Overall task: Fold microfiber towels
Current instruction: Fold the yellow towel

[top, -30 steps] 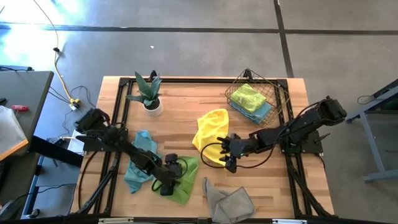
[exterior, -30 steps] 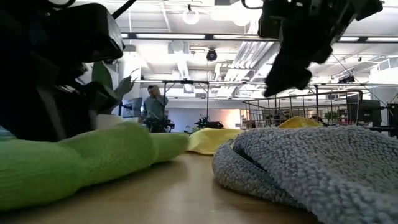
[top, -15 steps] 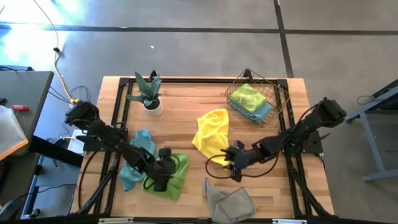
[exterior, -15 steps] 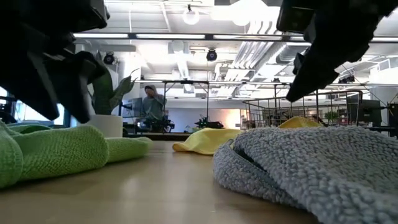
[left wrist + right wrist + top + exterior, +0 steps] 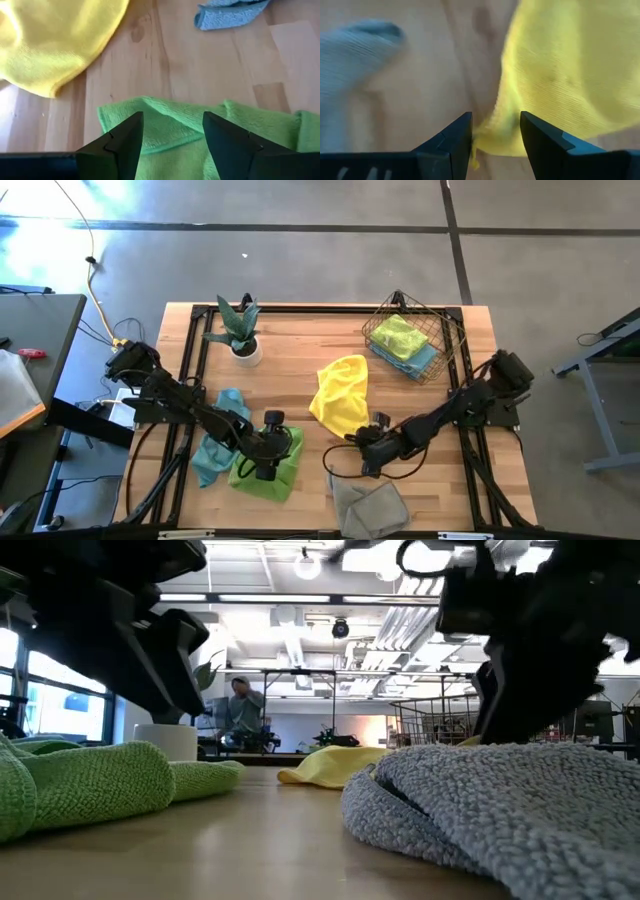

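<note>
A lime green towel lies bunched near the table's front left, beside a teal-blue towel. My left gripper hovers open just above the green towel, touching nothing. A bright yellow towel lies crumpled mid-table. A grey towel lies at the front edge. My right gripper is open between these two, and the yellow towel's near edge shows in the gap between its fingers. In the low view, both arms hang dark over the green towel and the grey towel. My right gripper comes slanting down from the table's right. Its fingers stand on either side of the yellow towel's near edge. The picture is blurred there, so I cannot tell whether they touch the cloth.
A copper wire basket at the back right holds a green and a blue folded cloth. A potted plant stands at the back left. Bare wood shows between the green, yellow and grey towels.
My left gripper has risen off the green towel and stayed open. The towel's right part has drawn in toward the left, so it lies more bunched. My right gripper has moved down and toward the near edge, from over the yellow towel to that towel's near edge.
</note>
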### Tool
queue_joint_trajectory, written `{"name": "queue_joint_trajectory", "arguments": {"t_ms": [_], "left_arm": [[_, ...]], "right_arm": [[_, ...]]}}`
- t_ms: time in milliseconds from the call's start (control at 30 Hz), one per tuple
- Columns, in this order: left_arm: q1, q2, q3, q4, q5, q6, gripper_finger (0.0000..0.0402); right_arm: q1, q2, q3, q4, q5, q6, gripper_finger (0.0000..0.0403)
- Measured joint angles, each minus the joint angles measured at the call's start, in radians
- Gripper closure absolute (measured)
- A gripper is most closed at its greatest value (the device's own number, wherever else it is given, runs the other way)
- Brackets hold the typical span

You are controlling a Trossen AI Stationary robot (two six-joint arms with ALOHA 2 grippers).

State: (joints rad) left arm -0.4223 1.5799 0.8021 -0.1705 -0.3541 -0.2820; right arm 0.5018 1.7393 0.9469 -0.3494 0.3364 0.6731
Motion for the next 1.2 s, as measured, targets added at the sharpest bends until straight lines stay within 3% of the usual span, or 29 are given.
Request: {"name": "queue_joint_trajectory", "arguments": {"t_ms": [233, 467, 800, 1200], "left_arm": [[0.011, 0.0, 0.001, 0.025, -0.013, 0.033, 0.0204], [0.011, 0.001, 0.001, 0.106, -0.095, 0.138, 0.0204], [0.07, 0.074, 0.002, 0.37, -0.136, 0.349, 0.0204], [0.155, 0.301, 0.002, 0.755, -0.137, 0.499, 0.0204]], "right_arm": [[0.008, 0.067, 0.158, -0.312, 0.06, -0.005, 0.0286], [0.01, 0.071, 0.203, -0.356, 0.036, -0.026, 0.0393], [0.01, 0.07, 0.296, -0.372, 0.028, -0.08, 0.04], [0.008, 0.069, 0.461, -0.503, 0.048, -0.124, 0.0402]]}}
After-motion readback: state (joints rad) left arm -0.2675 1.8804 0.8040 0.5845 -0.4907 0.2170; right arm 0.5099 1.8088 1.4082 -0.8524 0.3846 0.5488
